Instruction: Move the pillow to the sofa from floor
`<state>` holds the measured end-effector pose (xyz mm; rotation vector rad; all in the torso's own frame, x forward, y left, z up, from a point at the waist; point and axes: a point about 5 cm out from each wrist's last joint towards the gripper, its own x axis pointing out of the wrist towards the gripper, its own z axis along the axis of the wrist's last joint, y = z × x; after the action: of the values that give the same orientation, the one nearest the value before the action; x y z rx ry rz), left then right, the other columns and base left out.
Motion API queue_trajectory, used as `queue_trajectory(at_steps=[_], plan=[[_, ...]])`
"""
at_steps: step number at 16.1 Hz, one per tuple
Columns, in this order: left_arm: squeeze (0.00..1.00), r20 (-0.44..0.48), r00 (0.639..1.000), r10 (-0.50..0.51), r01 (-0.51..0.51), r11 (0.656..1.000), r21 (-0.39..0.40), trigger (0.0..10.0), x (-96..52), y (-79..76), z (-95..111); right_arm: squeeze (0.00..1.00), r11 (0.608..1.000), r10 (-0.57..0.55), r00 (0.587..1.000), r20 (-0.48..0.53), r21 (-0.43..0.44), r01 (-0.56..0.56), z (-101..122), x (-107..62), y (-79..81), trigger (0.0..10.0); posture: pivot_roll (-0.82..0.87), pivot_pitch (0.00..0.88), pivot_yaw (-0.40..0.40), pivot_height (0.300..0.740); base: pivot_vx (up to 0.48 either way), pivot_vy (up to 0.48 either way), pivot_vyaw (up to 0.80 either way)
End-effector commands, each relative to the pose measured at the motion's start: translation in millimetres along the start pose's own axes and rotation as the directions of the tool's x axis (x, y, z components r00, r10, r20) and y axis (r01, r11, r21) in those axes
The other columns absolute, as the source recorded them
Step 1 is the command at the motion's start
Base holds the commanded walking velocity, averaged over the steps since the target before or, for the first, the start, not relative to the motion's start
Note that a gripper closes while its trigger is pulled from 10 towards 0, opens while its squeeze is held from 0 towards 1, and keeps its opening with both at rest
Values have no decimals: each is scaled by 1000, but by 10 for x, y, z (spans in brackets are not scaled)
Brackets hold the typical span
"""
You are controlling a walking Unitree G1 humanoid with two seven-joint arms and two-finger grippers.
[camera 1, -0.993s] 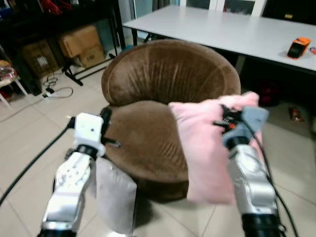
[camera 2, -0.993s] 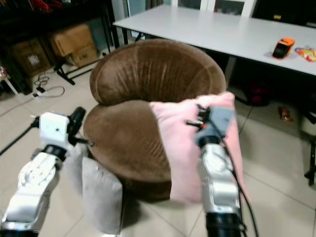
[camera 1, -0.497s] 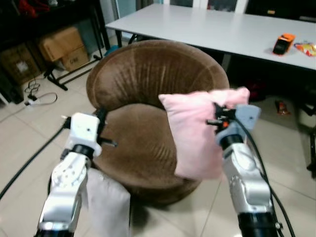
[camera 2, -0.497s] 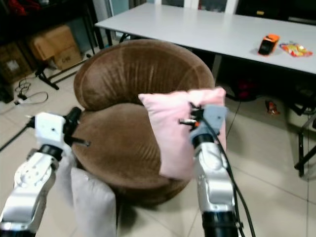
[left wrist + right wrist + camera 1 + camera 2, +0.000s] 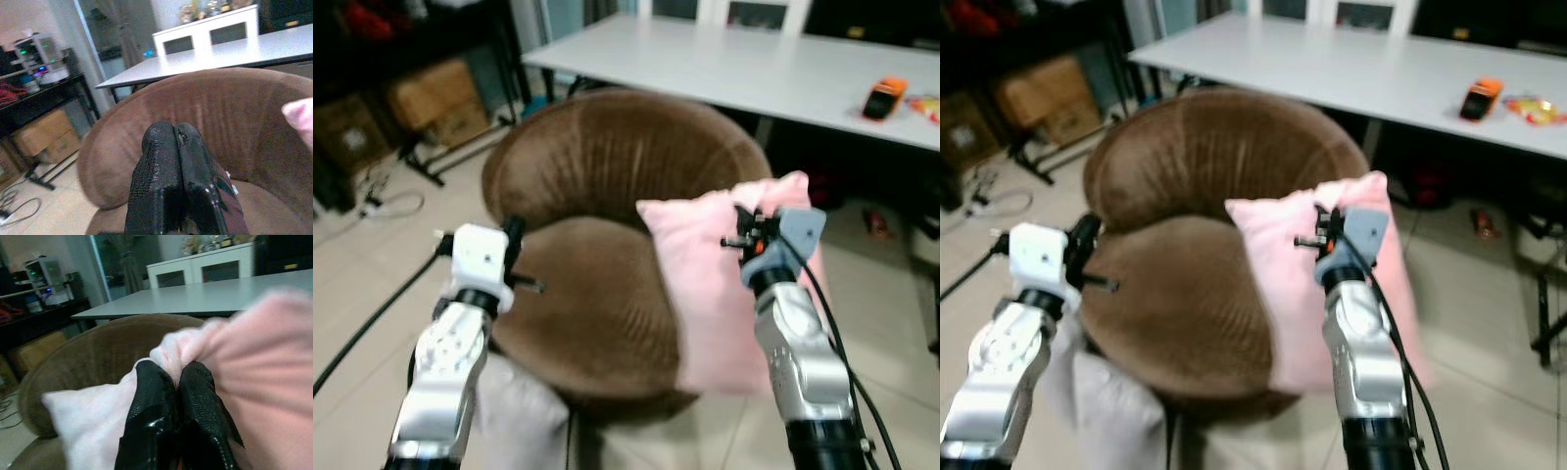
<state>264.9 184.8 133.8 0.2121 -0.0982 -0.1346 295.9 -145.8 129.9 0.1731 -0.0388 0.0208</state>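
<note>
A pink pillow [image 5: 705, 284] hangs in the air at the right edge of the round brown sofa chair [image 5: 607, 176]. It overlaps the seat's right rim and reaches down toward the floor. My right gripper [image 5: 172, 396] is shut on a pinched fold near the pillow's top [image 5: 254, 338]. Over the seat's left edge my left gripper [image 5: 177, 147] is held up, shut, with nothing between its black fingers. A grey pillow [image 5: 519, 421] stands on the floor against the chair's front left, below my left arm.
A long white table [image 5: 754, 64] stands behind the chair with an orange device [image 5: 883, 98] on it. Cardboard boxes [image 5: 431, 93] and a dark rack sit at the back left, with cables on the tiled floor [image 5: 372, 206].
The camera has shifted. The pink pillow has swung a little right against the chair's right rim, still held by my right gripper. The left arm has moved at the same height.
</note>
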Motion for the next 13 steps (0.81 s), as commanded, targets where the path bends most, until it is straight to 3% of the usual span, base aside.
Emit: queue_trajectory(at_steps=[1, 4, 7, 11, 13], plan=[[0, 16, 1000, -18, 18, 1000, -3, 10000, 19, -53, 33, 0, 1000, -9, 999, 49, -13, 9, 112, 24, -52, 10000, 8, 0, 53, 740, 382, 0, -800], [0, 19, 1000, -18, 18, 1000, -1, 10000, 20, -49, 35, 0, 1000, 14, 998, 68, -10, -13, 134, 29, -24, 10000, 9, 0, 55, 740, 385, 0, -185], [0, 22, 1000, -21, 21, 1000, -1, 10000, 16, -52, 43, 0, 990, 138, 989, 61, -32, -136, 138, 16, 108, 10000, 10, 0, 55, 740, 386, 0, 0], [0, 29, 999, -20, 20, 1000, -6, 10000, 9, -78, 57, 0, 973, 232, 972, 45, -1, -232, 126, -4, 191, 10000, 11, 0, 48, 740, 384, 0, 800], [0, 29, 999, -18, 18, 1000, -6, 10000, 2, -84, 57, 0, 962, 271, 962, 27, 11, -272, 114, -5, 199, 10000, 13, 0, 43, 740, 371, 0, 0]])
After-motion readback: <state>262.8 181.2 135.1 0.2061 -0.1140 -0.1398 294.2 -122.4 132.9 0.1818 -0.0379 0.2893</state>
